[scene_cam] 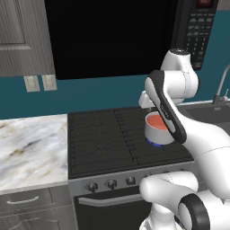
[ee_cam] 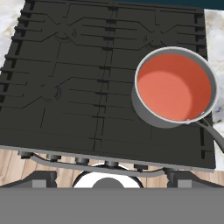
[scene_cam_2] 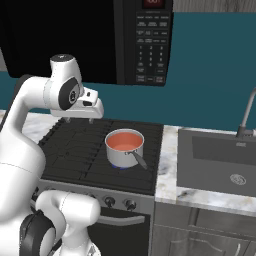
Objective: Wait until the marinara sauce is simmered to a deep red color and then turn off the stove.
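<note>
Steel saucepan [scene_cam_2: 124, 148], handle [scene_cam_2: 139, 160] toward stove [scene_cam_2: 75, 150] front

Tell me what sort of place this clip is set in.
A rendered home kitchen, by the look of it: a black gas stove with a steel saucepan of marinara sauce over a lit burner, a black microwave above it, and a sink set in a marble counter.

A steel saucepan [ee_cam: 175, 87] of orange-red sauce [ee_cam: 168, 85] stands on the right side of the black stove [ee_cam: 65, 87], over a blue flame [scene_cam: 155, 143].
</note>
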Tool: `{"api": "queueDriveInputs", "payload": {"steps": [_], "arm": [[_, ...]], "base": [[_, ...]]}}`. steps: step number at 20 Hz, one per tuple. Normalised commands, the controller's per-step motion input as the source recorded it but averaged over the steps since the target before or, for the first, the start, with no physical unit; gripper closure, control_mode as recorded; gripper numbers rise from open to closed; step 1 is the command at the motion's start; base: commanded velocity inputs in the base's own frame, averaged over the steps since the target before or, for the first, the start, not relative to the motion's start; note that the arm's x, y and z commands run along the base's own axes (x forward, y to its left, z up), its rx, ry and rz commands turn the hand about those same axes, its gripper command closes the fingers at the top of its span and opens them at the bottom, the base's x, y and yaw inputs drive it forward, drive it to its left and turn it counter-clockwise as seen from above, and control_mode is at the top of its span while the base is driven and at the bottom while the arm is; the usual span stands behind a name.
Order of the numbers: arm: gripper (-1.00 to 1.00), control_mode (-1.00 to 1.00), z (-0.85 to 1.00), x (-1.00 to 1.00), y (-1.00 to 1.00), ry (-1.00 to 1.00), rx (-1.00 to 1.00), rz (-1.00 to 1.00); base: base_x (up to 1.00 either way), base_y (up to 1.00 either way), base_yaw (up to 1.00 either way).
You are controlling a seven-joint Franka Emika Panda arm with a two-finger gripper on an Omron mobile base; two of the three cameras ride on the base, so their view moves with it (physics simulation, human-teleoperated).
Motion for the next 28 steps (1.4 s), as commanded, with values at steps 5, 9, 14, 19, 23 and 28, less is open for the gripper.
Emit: {"api": "queueDriveInputs", "payload": {"steps": [5, 9, 14, 19, 23, 28], "arm": [[-1.00, -1.00, 0.00, 0.00, 0.00, 0.00, 0.00, 0.00], [-1.00, -1.00, 0.00, 0.00, 0.00, 0.00, 0.00, 0.00], [-1.00, -1.00, 0.00, 0.00, 0.00, 0.00, 0.00, 0.00], [-1.00, -1.00, 0.00, 0.00, 0.00, 0.00, 0.00, 0.00], [-1.00, -1.00, 0.00, 0.00, 0.00, 0.00, 0.00, 0.00], [-1.00, -1.00, 0.00, 0.00, 0.00, 0.00, 0.00, 0.00]], "base": [[0.00, 0.00, 0.00], [0.00, 0.00, 0.00], [0.00, 0.00, 0.00], [0.00, 0.00, 0.00], [0.00, 0.00, 0.00], [0.00, 0.00, 0.00]]}}
